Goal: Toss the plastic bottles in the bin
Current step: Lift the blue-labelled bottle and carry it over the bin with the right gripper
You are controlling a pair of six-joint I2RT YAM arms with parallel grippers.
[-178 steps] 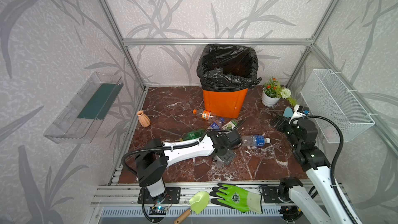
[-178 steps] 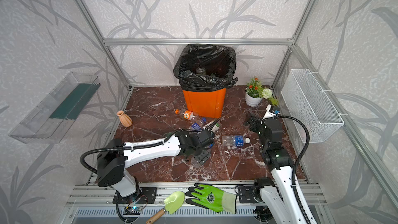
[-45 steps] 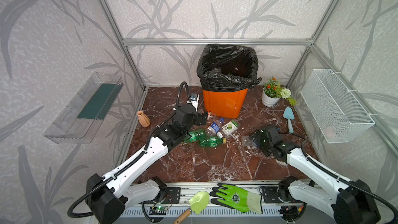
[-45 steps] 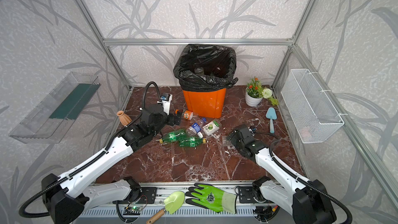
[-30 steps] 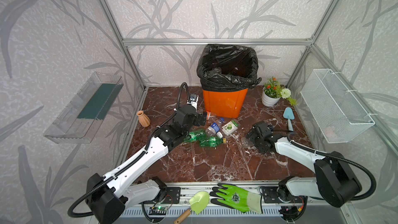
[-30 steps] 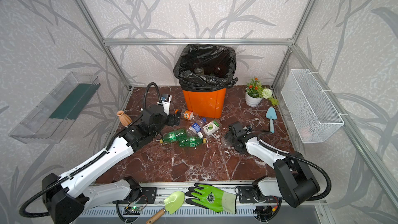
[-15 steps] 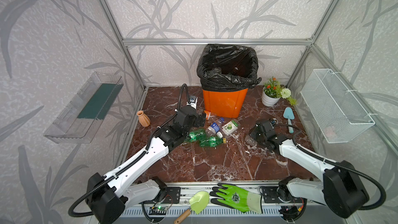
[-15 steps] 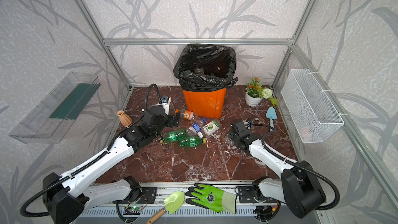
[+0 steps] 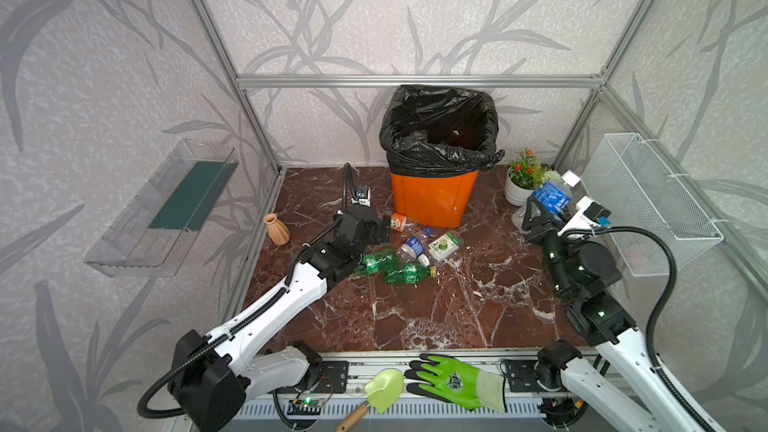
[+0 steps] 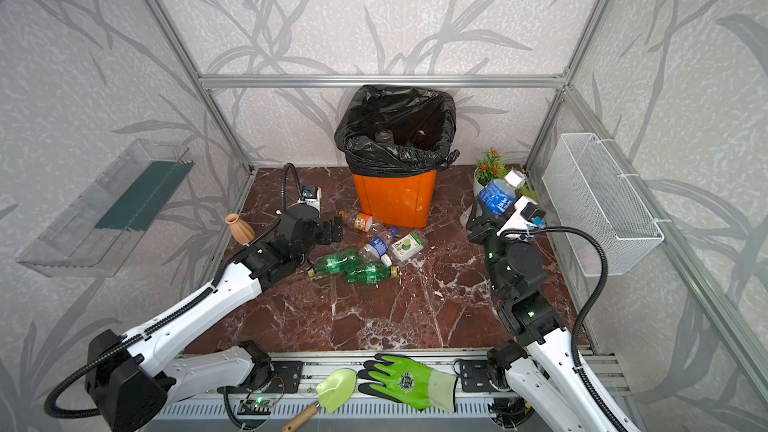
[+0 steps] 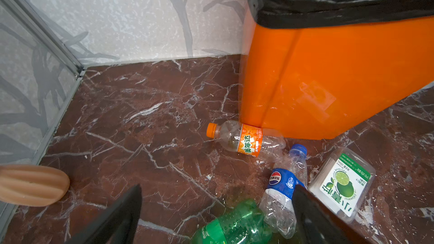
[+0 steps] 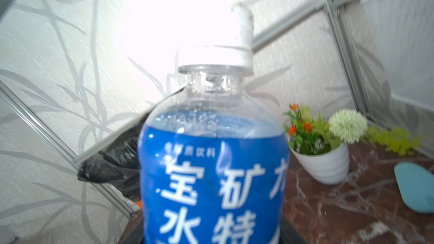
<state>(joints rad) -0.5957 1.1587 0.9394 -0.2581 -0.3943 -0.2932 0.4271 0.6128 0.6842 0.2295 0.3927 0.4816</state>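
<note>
I'm watching the bin (image 9: 434, 201) standing at twelve o'clock on the marble floor (image 9: 415, 317), its black bag folded over the rim. At about two o'clock the right gripper (image 9: 538, 216) is clamping a blue-labelled bottle (image 9: 550, 198), white cap up, raised beside the flower pot (image 9: 517, 195). The left gripper (image 11: 217, 191) is hanging spread wide and empty above the loose bottles at the bin's seven o'clock: green bottles (image 9: 380, 261), a lime-labelled bottle (image 11: 341, 181), and an orange-labelled bottle (image 11: 249, 140) touching the bin's foot.
</note>
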